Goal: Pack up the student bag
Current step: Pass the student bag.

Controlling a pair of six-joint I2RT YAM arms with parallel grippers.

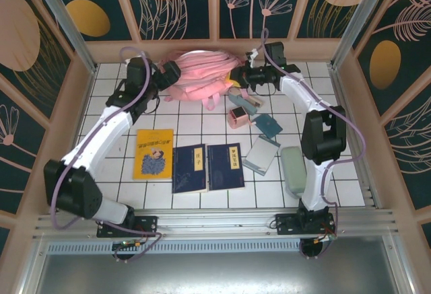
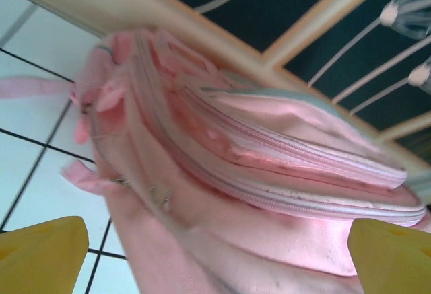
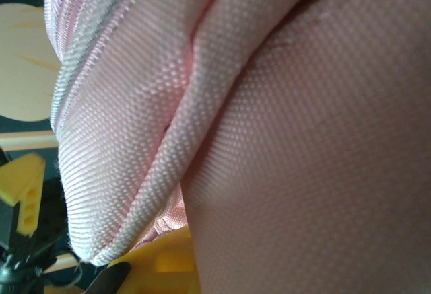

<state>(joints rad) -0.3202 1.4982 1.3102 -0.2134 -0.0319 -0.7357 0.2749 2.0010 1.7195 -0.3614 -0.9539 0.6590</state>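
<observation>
One bag [image 1: 199, 72]; three large books [image 1: 199, 167]; perhaps two small notebooks [image 1: 261, 154].

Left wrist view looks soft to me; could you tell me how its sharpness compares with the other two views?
Left wrist: the bag is smeared by blur, worst at lower left, and the lighting is flat. Right wrist: very close, with the weave crisp at left and softer toward the right. Top external: sharp except for the moving left arm, evenly lit, no harsh glare on the table.
</observation>
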